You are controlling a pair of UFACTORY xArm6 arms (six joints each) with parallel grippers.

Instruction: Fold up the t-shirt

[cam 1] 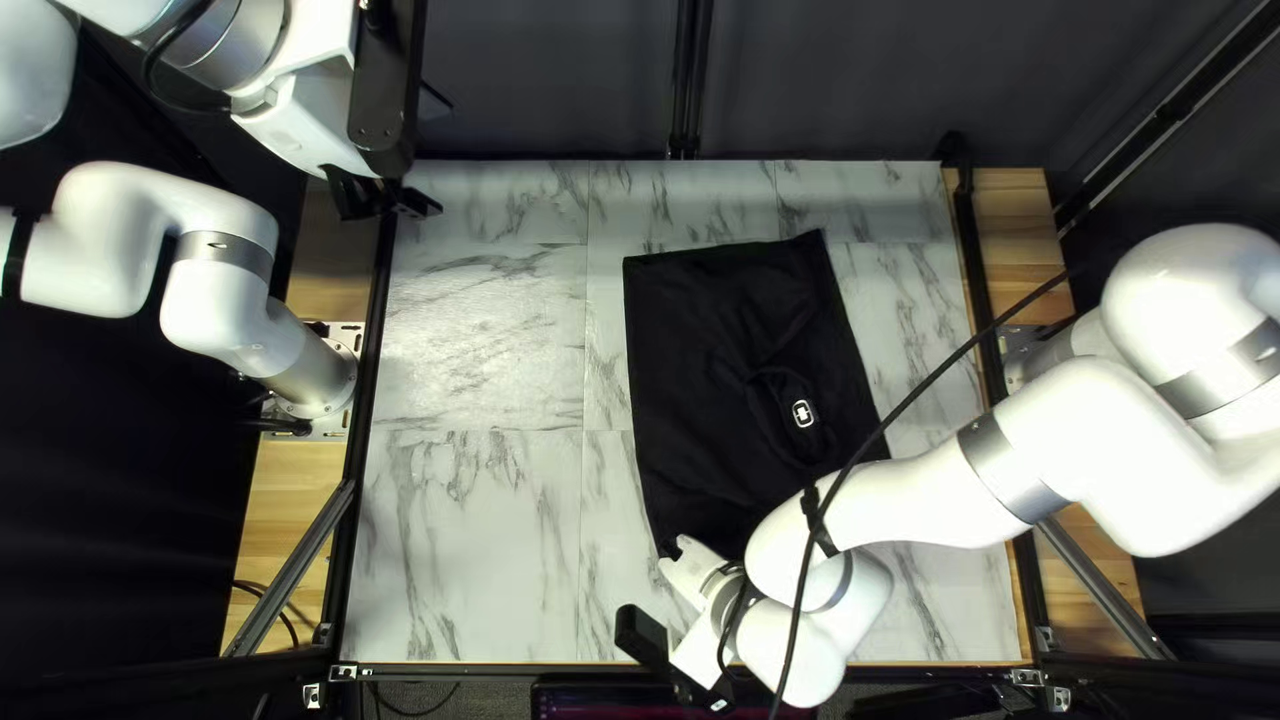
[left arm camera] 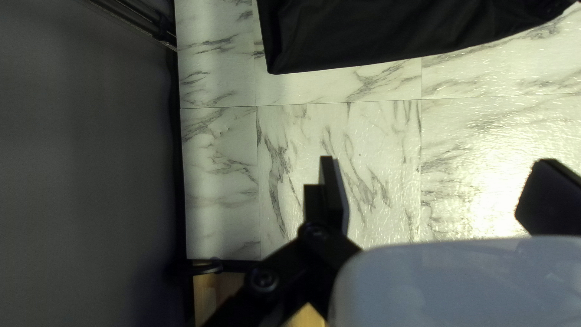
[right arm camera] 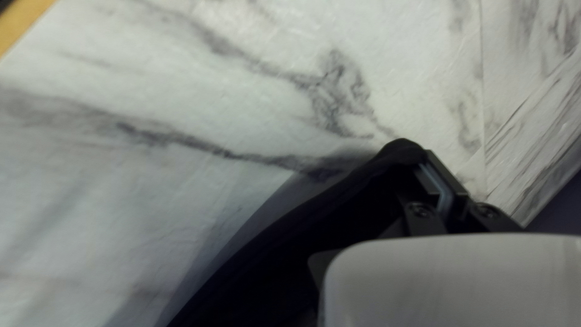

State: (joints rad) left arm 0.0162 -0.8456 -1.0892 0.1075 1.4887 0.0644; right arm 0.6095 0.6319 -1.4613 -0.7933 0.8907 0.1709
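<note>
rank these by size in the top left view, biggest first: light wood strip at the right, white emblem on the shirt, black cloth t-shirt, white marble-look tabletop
1. white marble-look tabletop
2. black cloth t-shirt, though partly hidden
3. light wood strip at the right
4. white emblem on the shirt

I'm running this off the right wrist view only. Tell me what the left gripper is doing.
Observer: The left gripper stands open, with nothing between its fingers.
Operator: Give me its place relative to the shirt.
Observer: It isn't over the black t-shirt; bare tabletop shows between the two.
Operator: Now report any marking on the shirt that I can't see.
Observer: A small white emblem faces up, near the collar-like ring of cloth.
</note>
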